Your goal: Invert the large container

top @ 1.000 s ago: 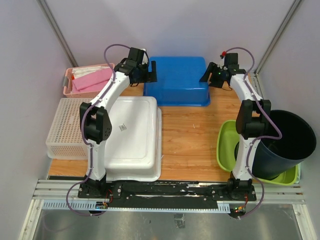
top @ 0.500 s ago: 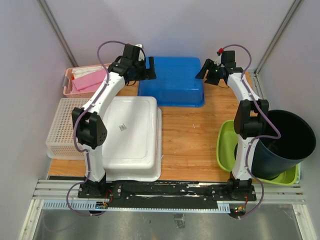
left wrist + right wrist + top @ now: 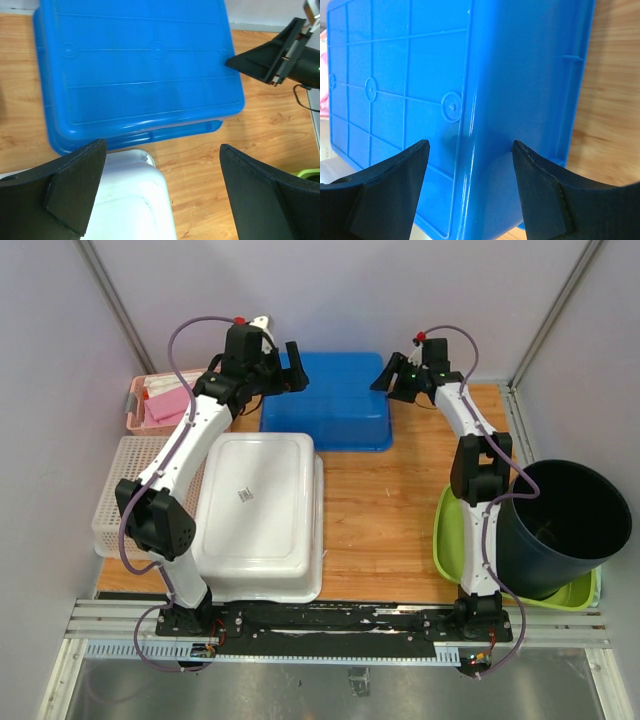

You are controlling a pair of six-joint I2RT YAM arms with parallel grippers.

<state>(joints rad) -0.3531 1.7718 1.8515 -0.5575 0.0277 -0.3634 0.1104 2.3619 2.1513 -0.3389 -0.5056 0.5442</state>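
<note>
Inverted white tub [image 3: 258, 505] at near left; left gripper [image 3: 292, 368] at left end of blue container [image 3: 330, 400], fingers spread wide; container base up at far centre; right gripper [image 3: 383, 380] fingers spread astride its right edge; contact undetermined.

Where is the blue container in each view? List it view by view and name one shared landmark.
Top external: blue container, base up, far middle of the wooden tabletop.
Left wrist: fills the upper left.
Right wrist: fills left and centre.
Shared landmark: the wooden tabletop beside it.
</note>
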